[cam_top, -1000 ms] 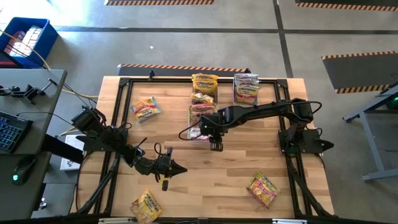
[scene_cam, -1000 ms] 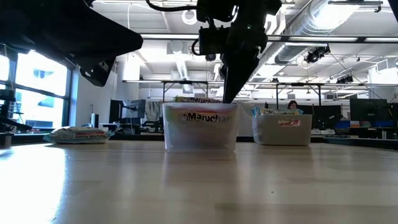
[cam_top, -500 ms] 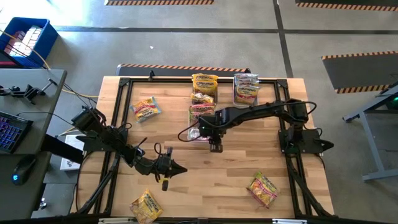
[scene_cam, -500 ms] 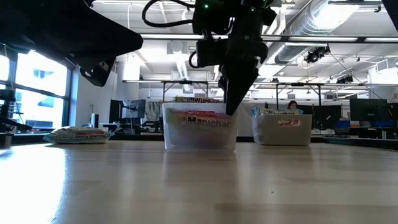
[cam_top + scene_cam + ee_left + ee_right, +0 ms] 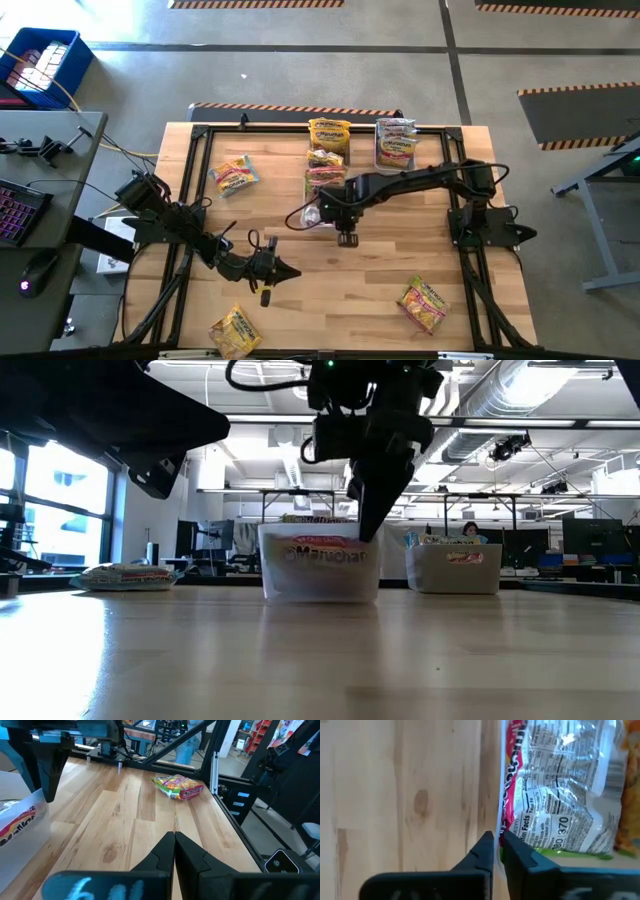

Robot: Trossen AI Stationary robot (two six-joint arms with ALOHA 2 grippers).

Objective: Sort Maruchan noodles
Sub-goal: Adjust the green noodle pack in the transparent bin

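A clear plastic bin (image 5: 318, 200) (image 5: 320, 582) stands mid-table with a Maruchan packet (image 5: 555, 785) inside, red lettering and a printed white back showing. My right gripper (image 5: 346, 238) (image 5: 497, 837) (image 5: 366, 532) is shut on that bin's wall. My left gripper (image 5: 276, 272) (image 5: 174, 839) hovers shut near the table's left near part and touches nothing. Loose packets lie flat on the table: a pink-and-green one (image 5: 235, 175) (image 5: 179, 787), a yellow one (image 5: 235, 330) and another yellow one (image 5: 423, 303). My right gripper pinches the clear bin's thin wall (image 5: 499, 817) between its two fingers, one finger inside the bin and one outside. The fingers come from above, pointing down. The bin rests with its bottom on the table.
Two more clear bins with packets stand by the far edge (image 5: 329, 138) (image 5: 396, 143). A black frame (image 5: 190, 170) runs around the tabletop. Bare wood lies between the two arms and toward the near edge.
My right gripper has shifted a little toward the table's left edge, now shut on the bin's wall. The bin has slid slightly left with it, and the packet inside has settled lower.
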